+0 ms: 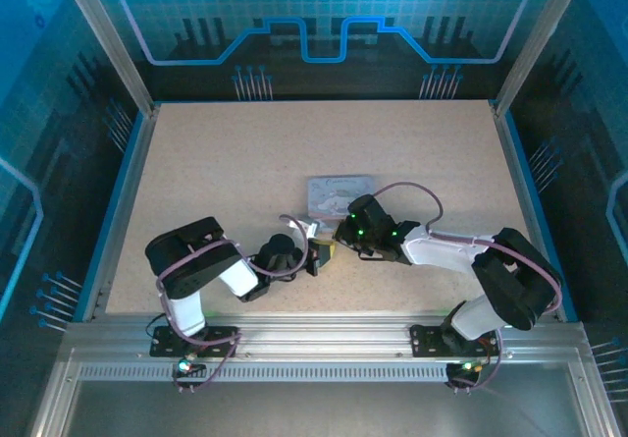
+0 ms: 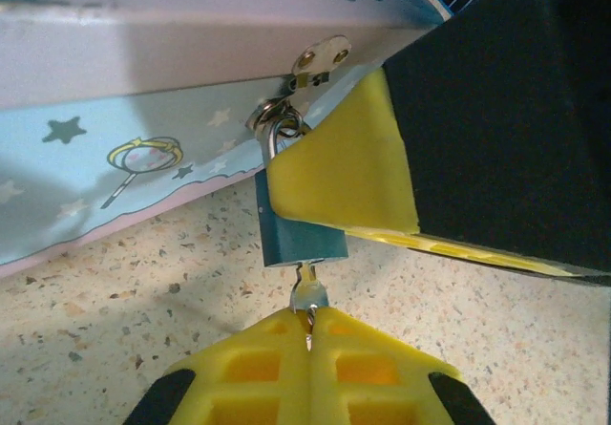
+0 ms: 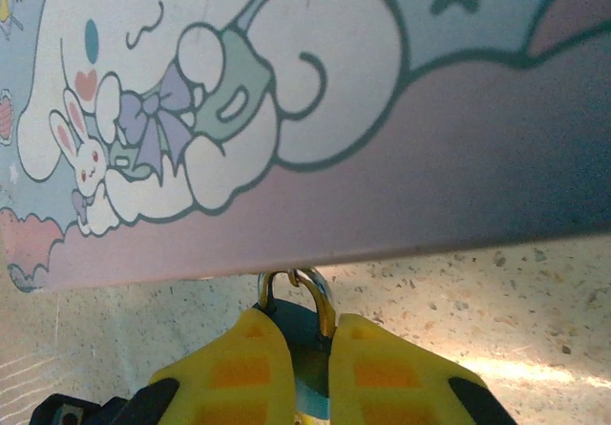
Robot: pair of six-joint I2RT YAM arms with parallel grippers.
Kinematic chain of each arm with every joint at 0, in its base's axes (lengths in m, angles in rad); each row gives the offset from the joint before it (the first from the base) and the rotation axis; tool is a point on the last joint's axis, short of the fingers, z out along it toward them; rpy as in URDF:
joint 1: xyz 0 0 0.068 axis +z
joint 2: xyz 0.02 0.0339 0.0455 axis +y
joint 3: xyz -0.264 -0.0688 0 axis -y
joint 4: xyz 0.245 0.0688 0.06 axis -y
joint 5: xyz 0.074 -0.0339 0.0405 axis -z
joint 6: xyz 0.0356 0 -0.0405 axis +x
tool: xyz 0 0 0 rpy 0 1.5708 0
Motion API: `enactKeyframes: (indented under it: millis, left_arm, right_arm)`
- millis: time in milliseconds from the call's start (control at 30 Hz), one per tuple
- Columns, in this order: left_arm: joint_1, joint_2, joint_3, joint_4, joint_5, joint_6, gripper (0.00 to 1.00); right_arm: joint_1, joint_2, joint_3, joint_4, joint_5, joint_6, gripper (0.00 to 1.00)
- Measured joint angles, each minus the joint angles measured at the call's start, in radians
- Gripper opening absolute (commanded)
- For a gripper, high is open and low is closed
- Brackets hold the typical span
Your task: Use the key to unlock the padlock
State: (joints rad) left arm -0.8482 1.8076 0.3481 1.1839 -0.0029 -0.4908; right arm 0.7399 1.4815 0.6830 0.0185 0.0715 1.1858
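Nearest the bases, the left gripper (image 2: 307,328) has its two yellow fingers pinched tight on the one key (image 2: 307,294). The key is a small silvery sliver, and its tip sits in the end of the padlock (image 2: 286,239) away from the shackle. There is one padlock, blue-bodied, set against the front wall of the tin (image 2: 115,148). Its shackle (image 3: 321,301) loops through a ring under the tin's metal latch tab (image 2: 322,60). The right gripper (image 3: 307,344) comes in from the right and is clenched on the padlock's body, with a narrow gap between its pads. Beyond, the single tin lies on the speckled table (image 2: 115,282). It is printed with stars and a white cartoon dog hugging a small bunny (image 3: 81,158).
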Motion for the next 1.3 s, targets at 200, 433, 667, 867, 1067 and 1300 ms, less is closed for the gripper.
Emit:
enactKeyframes:
  millis: [200, 433, 667, 867, 1067, 1300]
  left_arm:
    - [-0.043, -0.050, 0.017, -0.109, -0.069, 0.093, 0.00]
    - [-0.071, -0.132, 0.063, -0.314, -0.126, 0.204, 0.00]
    - [-0.063, -0.153, 0.077, -0.363, -0.128, 0.206, 0.00]
    - [-0.010, -0.092, 0.032, -0.200, -0.045, 0.042, 0.15]
    - [0.055, -0.006, -0.025, 0.028, 0.020, -0.163, 0.31]
    - [0.079, 0.078, -0.040, 0.151, 0.030, -0.351, 0.34]
  right_arm:
    - [0.002, 0.000, 0.000, -0.013, -0.003, 0.000, 0.00]
    - [0.002, 0.001, 0.000, -0.019, -0.004, 0.000, 0.00]
    - [0.002, 0.002, -0.001, -0.002, -0.005, 0.004, 0.00]
    - [0.001, 0.005, -0.018, 0.046, -0.014, 0.018, 0.00]
    - [-0.001, 0.015, -0.029, 0.084, -0.038, 0.027, 0.00]
    - [-0.001, 0.043, -0.035, 0.143, -0.057, 0.042, 0.00]
